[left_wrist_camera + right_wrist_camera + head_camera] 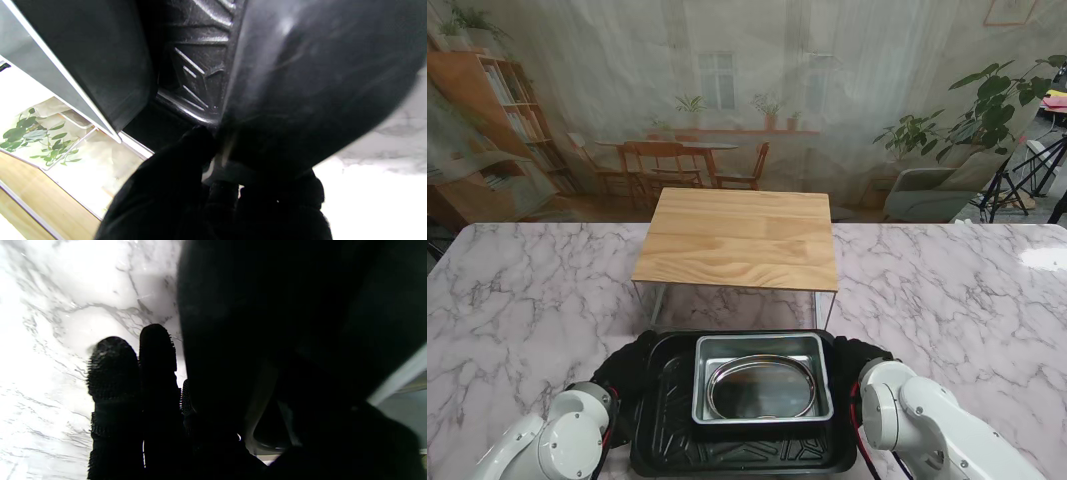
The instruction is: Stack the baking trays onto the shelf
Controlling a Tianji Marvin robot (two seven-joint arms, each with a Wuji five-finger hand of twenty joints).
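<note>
We see a large black ribbed baking tray near us on the white marble table, carrying a rectangular silver metal pan with an oval steel dish lying inside it. Our black-gloved left hand is clamped on the black tray's left rim, and the left wrist view shows its fingers pinching that edge. Our black-gloved right hand grips the tray's right rim; in the right wrist view two fingers lie extended along the tray's outside. The low wooden shelf on thin metal legs stands just beyond the tray, farther from us, its top bare.
</note>
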